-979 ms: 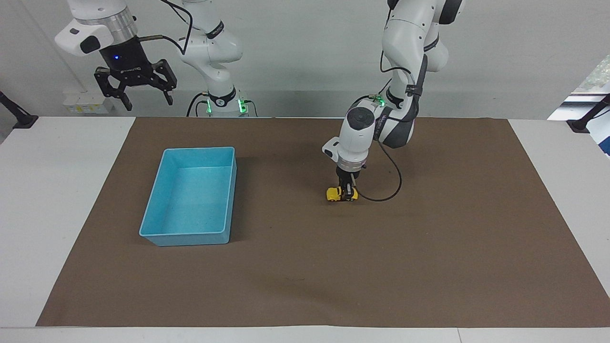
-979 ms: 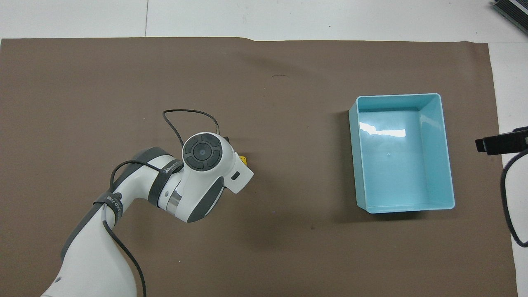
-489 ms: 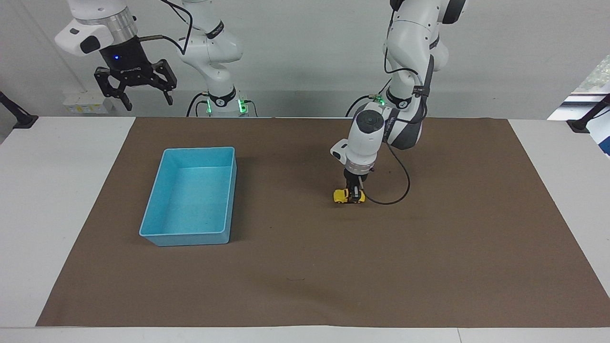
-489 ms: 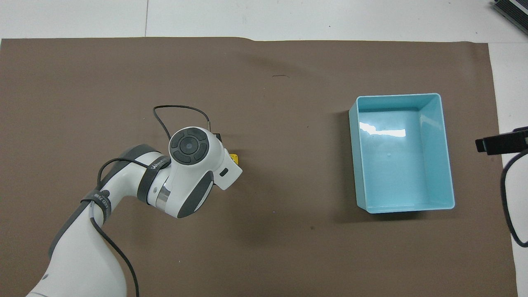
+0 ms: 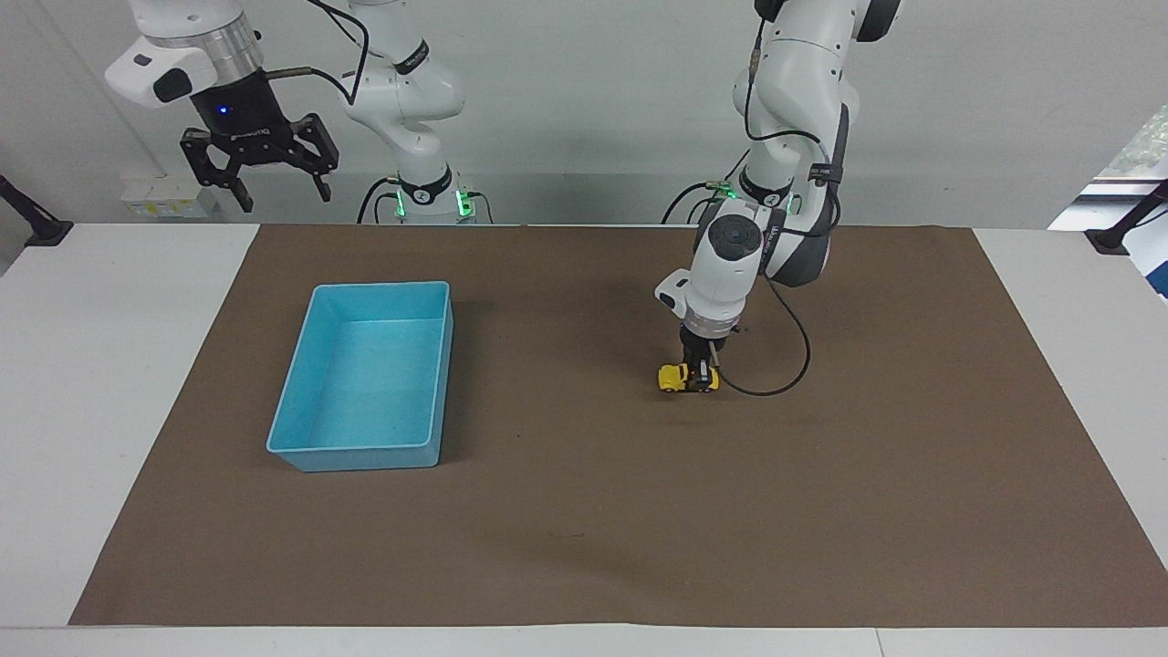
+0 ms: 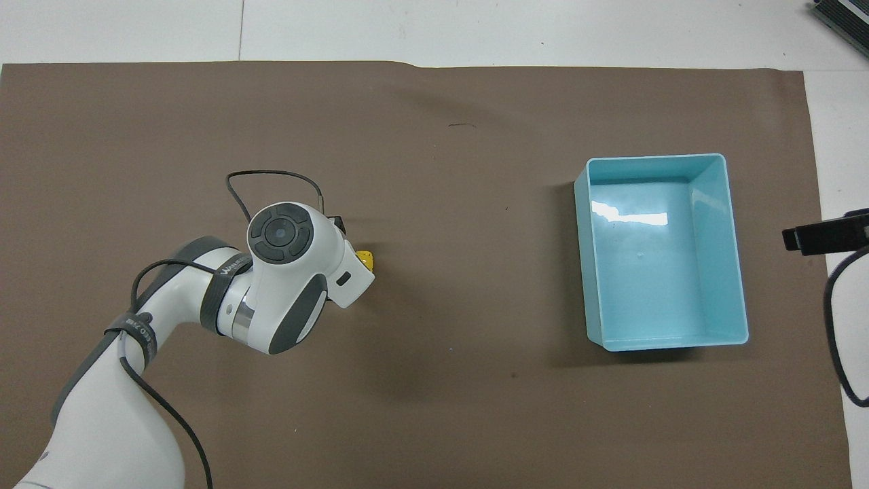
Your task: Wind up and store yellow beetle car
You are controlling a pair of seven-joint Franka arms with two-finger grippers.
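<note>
The yellow beetle car [image 5: 676,377] sits on the brown mat with its wheels down, toward the left arm's end of the table. My left gripper [image 5: 701,374] is shut on the car from above. In the overhead view only a yellow corner of the car [image 6: 365,259] shows past the left arm's wrist. The blue bin [image 5: 315,438] stands empty toward the right arm's end; it also shows in the overhead view [image 6: 737,244]. My right gripper [image 5: 258,187] is open and waits high above the table's edge, beside the bin.
The brown mat [image 5: 584,529] covers most of the white table [image 5: 82,365]. A black cable [image 5: 785,365] loops from the left wrist just beside the car.
My left gripper has dragged the car along the mat toward the left arm's end of the table, away from the bin. The right arm has not moved.
</note>
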